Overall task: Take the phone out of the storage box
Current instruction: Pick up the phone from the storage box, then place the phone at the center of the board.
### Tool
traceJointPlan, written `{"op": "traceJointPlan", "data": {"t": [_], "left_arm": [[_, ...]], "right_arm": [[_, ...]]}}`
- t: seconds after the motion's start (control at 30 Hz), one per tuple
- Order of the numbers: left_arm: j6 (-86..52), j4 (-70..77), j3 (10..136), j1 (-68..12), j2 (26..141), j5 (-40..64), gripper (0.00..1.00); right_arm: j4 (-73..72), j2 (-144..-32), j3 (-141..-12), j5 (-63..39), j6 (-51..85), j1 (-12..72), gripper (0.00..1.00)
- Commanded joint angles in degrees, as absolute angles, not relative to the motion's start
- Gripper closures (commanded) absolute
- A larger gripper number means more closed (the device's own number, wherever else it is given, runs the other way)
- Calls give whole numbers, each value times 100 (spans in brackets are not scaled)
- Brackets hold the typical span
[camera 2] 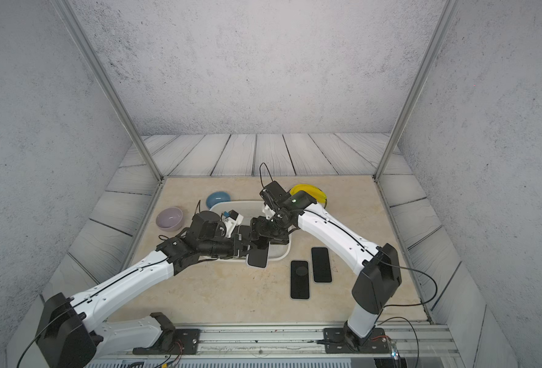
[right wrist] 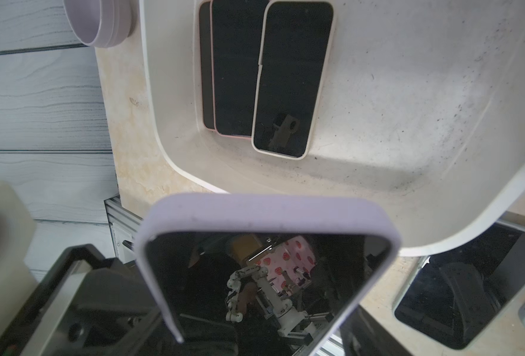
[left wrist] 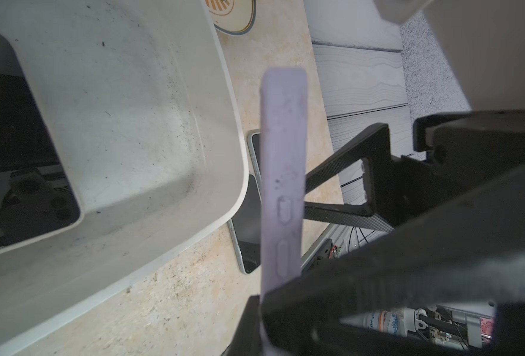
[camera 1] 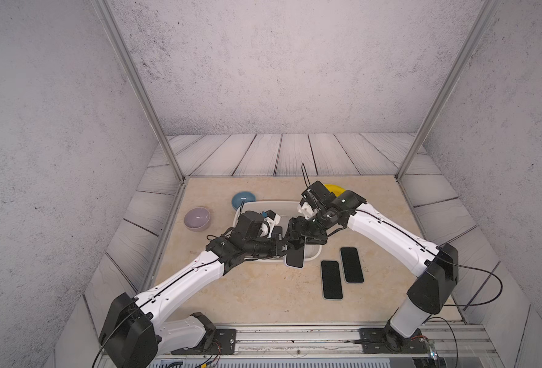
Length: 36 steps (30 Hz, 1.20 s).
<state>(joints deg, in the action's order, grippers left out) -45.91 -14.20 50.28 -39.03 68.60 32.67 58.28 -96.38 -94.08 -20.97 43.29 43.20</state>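
Nearest the base, two phones lie flat, screens up, on the table [camera 1: 263,296], side by side and just apart: one [camera 1: 331,279] slightly nearer, the other [camera 1: 351,265] to its right. Next back, the phone in the lilac case [camera 1: 295,259] is up in the air over the near rim of the storage box [camera 1: 316,254], clear of the box floor, its lower end past the rim over the table. The left gripper [camera 1: 285,251] is clamped on the phone's edge. The right gripper [left wrist: 310,198] has its jaws spread, with the fingers [left wrist: 344,160] just beside the phone; can't tell if they touch it. Three more phones [right wrist: 292,77] are overlapped against one end of the box floor, which has dark specks. Beyond the box on the left are the lilac bowl [camera 1: 197,218] and the blue bowl [camera 1: 243,200]. A cream plate with something yellow on it is half hidden behind the right arm.
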Motion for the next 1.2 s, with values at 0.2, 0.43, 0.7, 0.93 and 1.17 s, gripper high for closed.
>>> {"op": "traceJointPlan", "data": {"t": [0.2, 0.43, 0.7, 0.93, 1.17], "left_arm": [[-4540, -1865, 4400, -3911, 6071, 3353, 100], [-5069, -1581, 3646, -3928, 5436, 3205, 100], [-6051, -1245, 2872, -4428, 4764, 2499, 100], [-6548, -642, 2514, -4951, 4955, 1968, 100], [-6787, -39, 2605, -5727, 5713, 1430, 100]], "right_arm": [[6256, -8653, -9205, -1051, 4160, 4167, 0], [5728, -7241, -8197, -546, 3839, 3939, 0], [5545, -6370, -7424, -900, 3518, 3567, 0], [5223, -6214, -7188, -1160, 3322, 3541, 0], [5152, -6101, -6916, -1375, 3132, 3463, 0]]}}
